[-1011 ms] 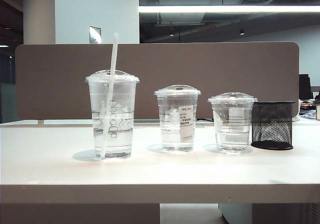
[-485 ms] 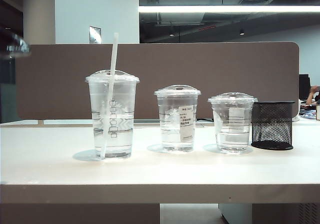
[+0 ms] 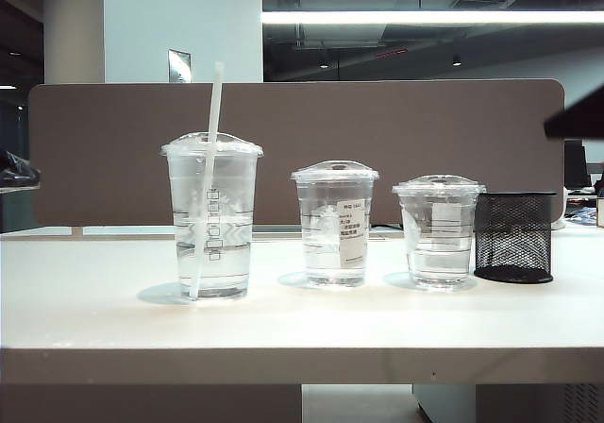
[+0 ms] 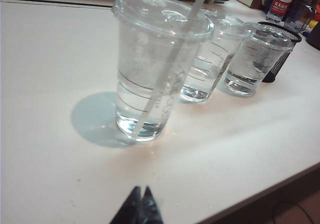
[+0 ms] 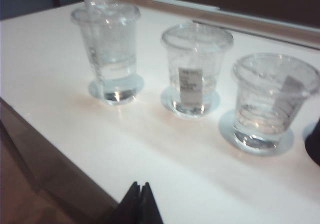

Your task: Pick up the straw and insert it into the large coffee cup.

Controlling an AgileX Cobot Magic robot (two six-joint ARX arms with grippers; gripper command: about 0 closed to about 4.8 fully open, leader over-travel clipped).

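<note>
The large coffee cup stands at the left of the table, holding some water under its domed lid. The white straw passes through that lid and leans slightly, its lower end at the cup's bottom. In the left wrist view the cup and straw are close ahead of my left gripper, which is shut and empty above the table's front edge. My right gripper is also shut and empty, drawn back from the row of cups, with the large cup farthest from it.
A medium clear cup with a white label and a short clear cup stand to the right of the large one. A black mesh holder stands beside the short cup. Dark arm parts show at the left edge and right edge.
A blurred arm part came into view at the upper left and has dropped lower. A dark arm part has come in at the right edge. Cups and straw have not moved.
</note>
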